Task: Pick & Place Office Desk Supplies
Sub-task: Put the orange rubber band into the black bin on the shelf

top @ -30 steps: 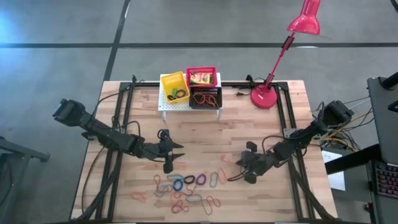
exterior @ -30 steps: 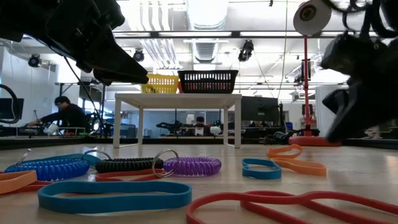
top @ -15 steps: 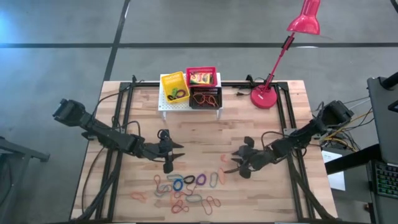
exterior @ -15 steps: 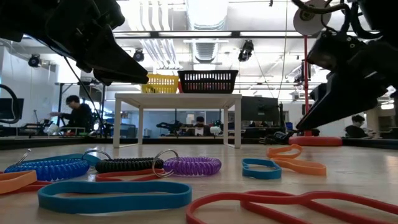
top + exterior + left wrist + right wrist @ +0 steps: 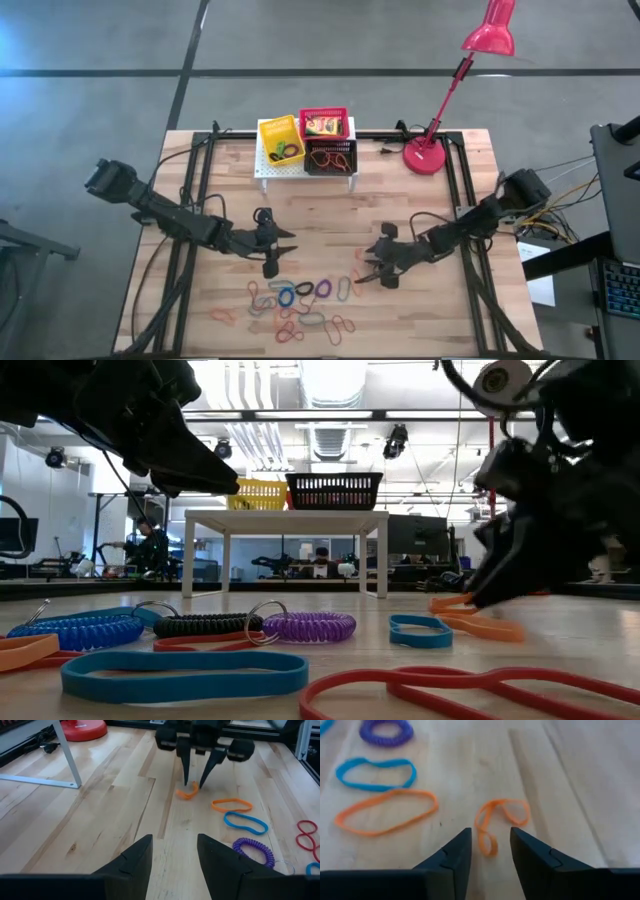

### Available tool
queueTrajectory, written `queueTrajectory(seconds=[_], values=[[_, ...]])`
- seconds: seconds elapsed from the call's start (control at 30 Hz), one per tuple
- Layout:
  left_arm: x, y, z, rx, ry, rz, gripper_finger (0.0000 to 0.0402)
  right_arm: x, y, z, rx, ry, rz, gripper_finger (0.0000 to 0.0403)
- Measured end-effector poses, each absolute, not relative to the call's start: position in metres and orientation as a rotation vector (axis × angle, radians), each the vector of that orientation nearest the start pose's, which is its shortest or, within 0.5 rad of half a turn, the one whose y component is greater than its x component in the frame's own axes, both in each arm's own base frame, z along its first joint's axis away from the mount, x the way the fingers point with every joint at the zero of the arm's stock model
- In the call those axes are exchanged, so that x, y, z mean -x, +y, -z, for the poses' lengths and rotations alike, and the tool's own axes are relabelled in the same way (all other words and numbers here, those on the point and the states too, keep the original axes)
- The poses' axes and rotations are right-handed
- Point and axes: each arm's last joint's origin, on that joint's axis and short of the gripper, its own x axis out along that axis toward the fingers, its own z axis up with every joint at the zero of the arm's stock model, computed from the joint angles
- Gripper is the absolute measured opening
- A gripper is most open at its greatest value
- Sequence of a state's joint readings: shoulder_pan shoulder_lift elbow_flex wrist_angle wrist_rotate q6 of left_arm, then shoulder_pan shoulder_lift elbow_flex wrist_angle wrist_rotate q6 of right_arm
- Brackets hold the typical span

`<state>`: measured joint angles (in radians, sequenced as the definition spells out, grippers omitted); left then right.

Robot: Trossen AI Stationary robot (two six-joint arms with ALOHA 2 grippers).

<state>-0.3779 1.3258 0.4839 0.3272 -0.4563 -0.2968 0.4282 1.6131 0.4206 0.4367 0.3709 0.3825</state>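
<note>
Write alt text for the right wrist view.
The right gripper hangs open just over a twisted orange elastic loop on the wooden table, its two dark fingers either side of the loop's near end. Farther off lie a larger orange loop, a blue loop and a purple coiled loop.
</note>
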Motion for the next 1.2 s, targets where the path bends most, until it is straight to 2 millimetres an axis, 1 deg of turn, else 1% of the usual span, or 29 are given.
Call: queueTrajectory(seconds=[0.1,0.17,0.23,0.37,0.4,0.53,0.67,0.83,1.0,1.07,1.2], values=[[-0.233,-0.079,-0.171,0.085,0.448,-0.145,0.0163,-0.231,0.094,-0.089,-0.076,0.693,0.067,0.0114],[-0.233,-0.079,-0.171,0.085,0.448,-0.145,0.0163,-0.233,0.095,-0.088,-0.086,0.677,0.061,0.0099],[-0.233,-0.079,-0.171,0.086,0.446,-0.144,0.0163,-0.234,0.096,-0.087,-0.091,0.664,0.059,0.0077],[-0.234,-0.079,-0.172,0.086,0.437,-0.143,0.0163,-0.241,0.098,-0.091,-0.113,0.616,0.052,0.0023],[-0.234,-0.079,-0.172,0.087,0.434,-0.142,0.0163,-0.243,0.099,-0.093,-0.108,0.61,0.05,0.0016],[-0.234,-0.079,-0.172,0.084,0.435,-0.142,0.0163,-0.263,0.102,-0.109,-0.065,0.525,0.029,0.0013],[-0.234,-0.079,-0.172,0.084,0.435,-0.142,0.0163,-0.292,0.098,-0.135,0.017,0.417,0.041,0.0009],[-0.234,-0.079,-0.172,0.083,0.436,-0.141,0.0163,-0.331,0.076,-0.176,0.089,0.285,0.112,0.0009],[-0.234,-0.079,-0.172,0.083,0.436,-0.142,0.0163,-0.36,0.04,-0.216,0.114,0.18,0.222,0.0009],[-0.234,-0.079,-0.172,0.083,0.437,-0.142,0.0163,-0.369,0.023,-0.23,0.114,0.18,0.27,0.0009],[-0.234,-0.079,-0.172,0.082,0.438,-0.142,0.0163,-0.382,-0.011,-0.251,0.108,0.262,0.36,0.0009]])
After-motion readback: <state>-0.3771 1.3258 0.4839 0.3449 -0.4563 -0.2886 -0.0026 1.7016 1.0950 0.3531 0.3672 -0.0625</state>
